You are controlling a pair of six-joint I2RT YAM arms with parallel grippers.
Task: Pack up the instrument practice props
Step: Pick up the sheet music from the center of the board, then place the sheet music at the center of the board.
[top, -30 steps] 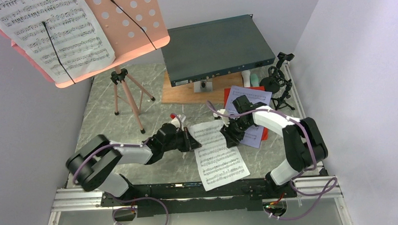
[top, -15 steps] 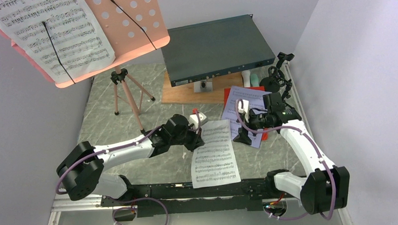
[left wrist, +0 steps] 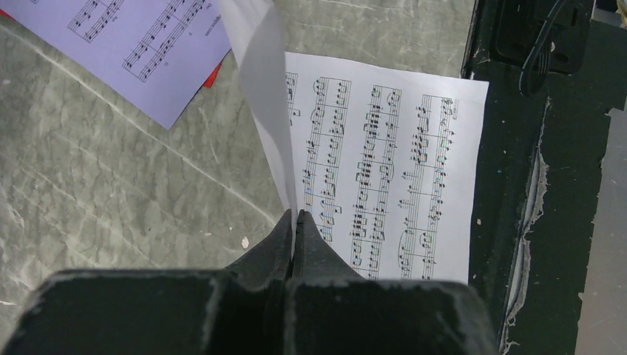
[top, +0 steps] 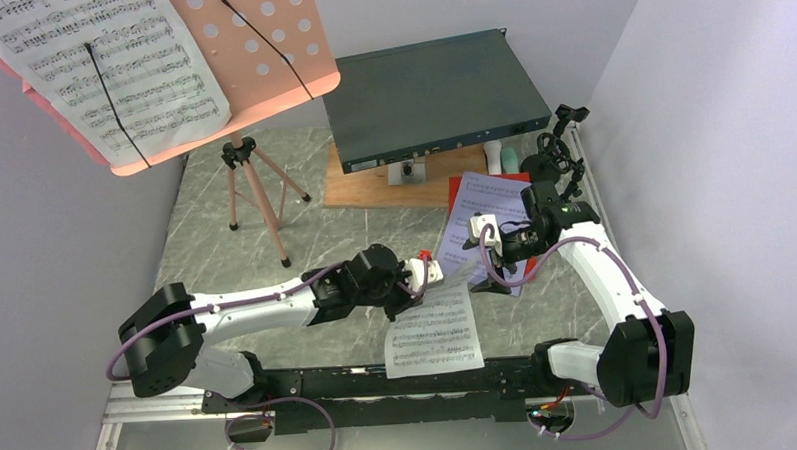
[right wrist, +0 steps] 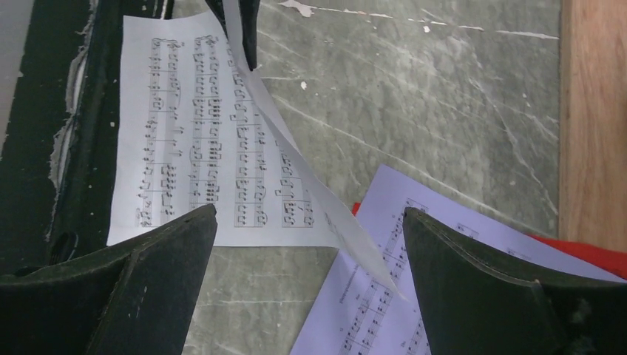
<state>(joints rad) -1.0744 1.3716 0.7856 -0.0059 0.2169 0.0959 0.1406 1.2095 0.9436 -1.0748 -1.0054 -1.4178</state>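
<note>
My left gripper [top: 414, 287] is shut on the edge of a white sheet-music page [top: 435, 329], [left wrist: 384, 170], lifting one side so it folds upward; the rest lies by the table's near edge. It also shows in the right wrist view [right wrist: 214, 140]. My right gripper [top: 488, 270] is open and empty above the lavender page [top: 489, 210], [right wrist: 414, 296], which lies on a red page [top: 461, 191]. The salmon-pink music stand [top: 242, 160] stands at the back left with a white page [top: 109, 65] clipped on it. The black mic stand [top: 561, 169] and white/mint tubes [top: 502, 157] are at the back right.
A dark grey rack-mount box [top: 435, 94] sits on a wooden board [top: 373, 189] at the back centre. The black base rail [top: 380, 386] runs along the near edge. Grey walls close in on both sides.
My left gripper has moved right and nearer, lifting the white page's far part and folding it up. My right gripper opened wider and rose over the lavender page.
</note>
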